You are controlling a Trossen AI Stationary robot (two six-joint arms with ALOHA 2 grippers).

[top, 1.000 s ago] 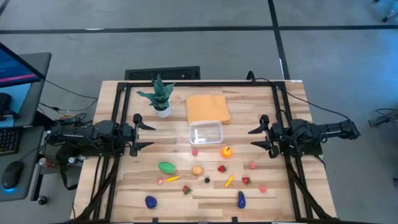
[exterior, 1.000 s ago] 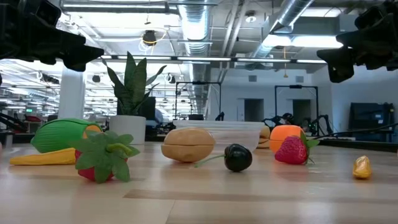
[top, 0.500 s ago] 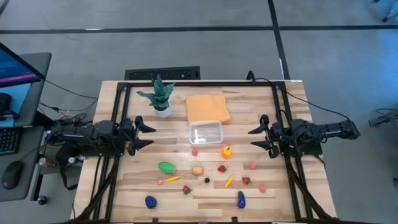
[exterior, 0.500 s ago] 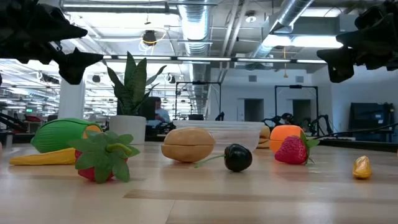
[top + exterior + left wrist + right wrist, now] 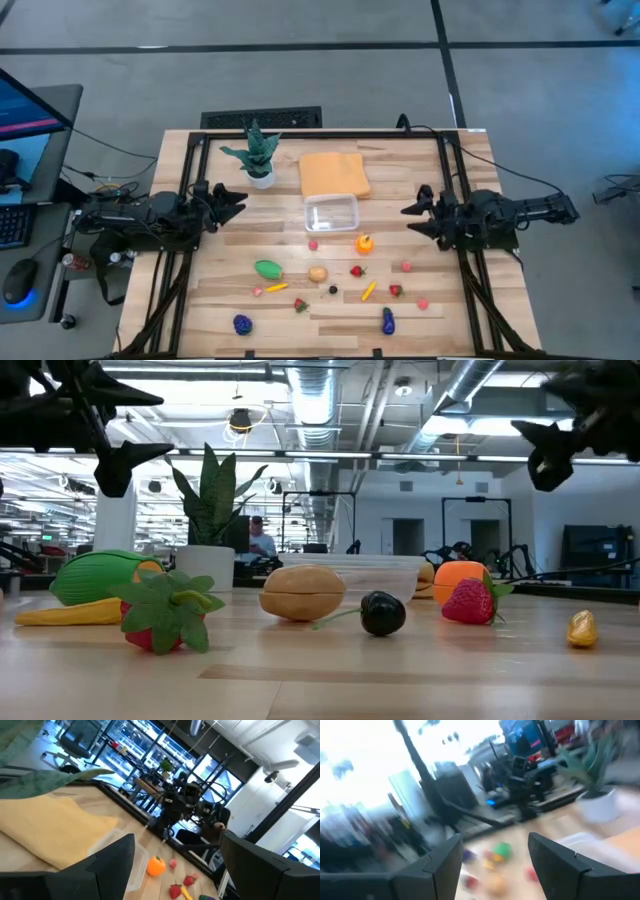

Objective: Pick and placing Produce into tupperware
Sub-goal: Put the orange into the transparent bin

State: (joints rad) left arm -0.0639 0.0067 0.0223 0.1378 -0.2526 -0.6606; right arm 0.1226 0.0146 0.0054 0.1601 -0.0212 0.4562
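near row: small toy produce lies loose on the pale wooden surface (image 5: 200, 310). Low view, closest first: red strawberry with green leaves (image 5: 165, 615), small yellow piece, black cherry with stem (image 5: 382, 612), tan potato-shaped piece. Nothing picked yet.
tupperware: small clear rectangular plastic container (image 5: 331, 213) sits mid-surface, empty, its far edge touching the flat folded orange cloth (image 5: 334, 174). Orange fruit (image 5: 364, 243) lies just beside its near right corner.
changed, left: left tool (image 5: 232, 205) has rolled at the wrist over the last second; the fingers that were spread flat now stack close together from above. Arm base has not shifted.
changed, right: right tool (image 5: 413, 218) shows the same roll, later and smaller.
tool state: both released, fingers apart, gripping nothing.
meaning: reads as wrists re-orienting before a first reach. Task at zero.
high view only: full layout, with purple piece (image 5: 243, 323) and eggplant (image 5: 387, 320) at the near edge; low view misses them.
low view only: both tools hang well above the surface.
far: green potted plant in white pot (image 5: 257, 155) beside the cloth; a person shows in the room beyond.
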